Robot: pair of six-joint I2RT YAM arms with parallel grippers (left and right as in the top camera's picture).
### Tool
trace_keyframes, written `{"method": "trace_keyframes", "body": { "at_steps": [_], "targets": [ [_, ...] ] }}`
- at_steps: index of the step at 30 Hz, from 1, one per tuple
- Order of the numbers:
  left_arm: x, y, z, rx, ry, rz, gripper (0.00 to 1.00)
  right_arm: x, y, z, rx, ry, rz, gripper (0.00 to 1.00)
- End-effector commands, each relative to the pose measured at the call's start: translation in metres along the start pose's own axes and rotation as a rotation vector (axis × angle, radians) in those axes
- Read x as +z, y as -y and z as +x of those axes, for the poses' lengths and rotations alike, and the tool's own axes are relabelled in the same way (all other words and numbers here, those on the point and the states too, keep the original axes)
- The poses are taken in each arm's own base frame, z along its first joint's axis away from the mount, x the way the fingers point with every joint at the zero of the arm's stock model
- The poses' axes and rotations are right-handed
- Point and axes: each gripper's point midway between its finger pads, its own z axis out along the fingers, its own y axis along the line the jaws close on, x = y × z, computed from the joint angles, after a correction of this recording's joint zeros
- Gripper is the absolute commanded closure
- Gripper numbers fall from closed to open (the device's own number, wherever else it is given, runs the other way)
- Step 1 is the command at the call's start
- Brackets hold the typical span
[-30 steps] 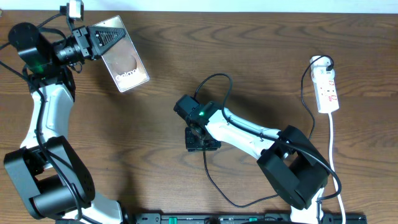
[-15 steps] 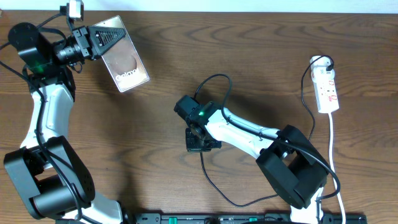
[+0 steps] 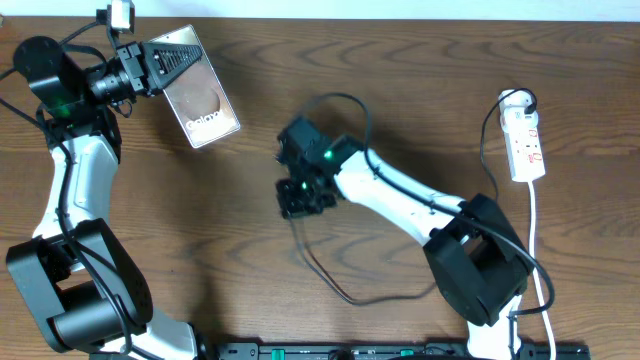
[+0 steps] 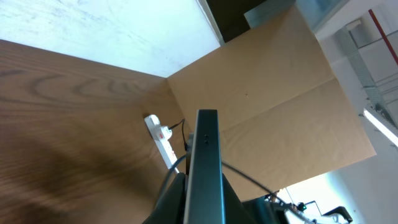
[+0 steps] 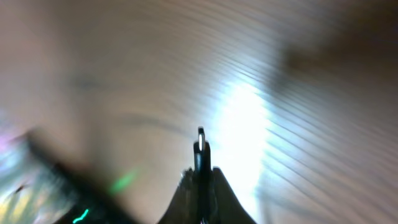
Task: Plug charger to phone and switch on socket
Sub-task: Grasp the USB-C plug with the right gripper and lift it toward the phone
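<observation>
My left gripper (image 3: 165,62) is shut on the phone (image 3: 202,100), a brownish slab with white lettering, held at the back left of the table. In the left wrist view the phone (image 4: 205,168) shows edge-on between the fingers (image 4: 202,202). My right gripper (image 3: 300,200) is shut on the charger plug; in the right wrist view, blurred, the narrow plug tip (image 5: 200,146) sticks up from the closed fingers (image 5: 200,177). The thin black cable (image 3: 335,285) trails from it across the table. The white socket strip (image 3: 525,140) lies at the far right, also visible in the left wrist view (image 4: 163,140).
The socket's white cord (image 3: 535,250) runs down the right side toward the front edge. A black rail (image 3: 380,352) lies along the front edge. Brown cardboard (image 4: 280,112) stands beyond the table in the left wrist view.
My right gripper has moved up and to the left with the charger plug, dragging the cable with it. The left arm and the phone have not moved.
</observation>
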Motion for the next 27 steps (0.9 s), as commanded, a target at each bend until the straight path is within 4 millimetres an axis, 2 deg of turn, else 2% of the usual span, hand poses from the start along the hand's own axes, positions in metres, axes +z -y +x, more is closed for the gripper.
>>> {"method": "trace_keyframes", "body": {
  "at_steps": [1, 11, 19, 27],
  "targets": [
    [-0.001, 0.013, -0.002, 0.056, -0.015, 0.01, 0.93, -0.03, -0.073, 0.006, -0.383, -0.031, -0.455, 0.99],
    [-0.001, 0.013, -0.002, 0.068, -0.014, 0.01, 0.93, -0.066, -0.108, 0.004, -0.583, 0.035, -0.754, 0.99],
    [-0.001, 0.013, -0.002, 0.071, -0.015, 0.01, 0.93, -0.075, -0.118, -0.018, -0.574, 0.094, -0.774, 0.99],
    [-0.001, 0.011, -0.008, 0.07, 0.021, -0.006, 0.93, -0.085, -0.114, -0.04, -0.515, 0.146, -0.755, 0.99]
  ]
}}
